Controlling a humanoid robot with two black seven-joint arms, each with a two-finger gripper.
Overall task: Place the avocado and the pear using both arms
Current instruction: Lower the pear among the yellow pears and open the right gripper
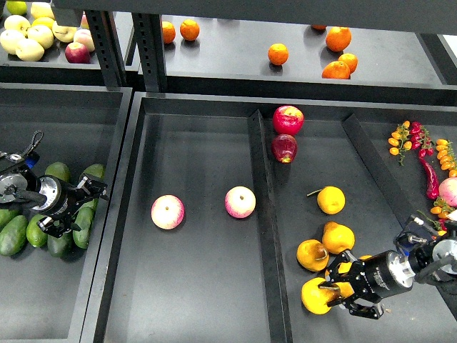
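You can't read any writing here. Your right gripper [335,293] jaws hold a pear [316,296]. Your left gripper [84,207] jaws sit wide over green avocados [14,236] in dark trays [207,314].

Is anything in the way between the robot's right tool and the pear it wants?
No. The right tool is already at the pear, its prongs around it with nothing between. Other pears lie close by, just above it in the same bin.

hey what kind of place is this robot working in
Likely a mock grocery produce display: dark tray bins sort fruit by kind, with pears in one, avocados in another, and oranges on the shelf behind.
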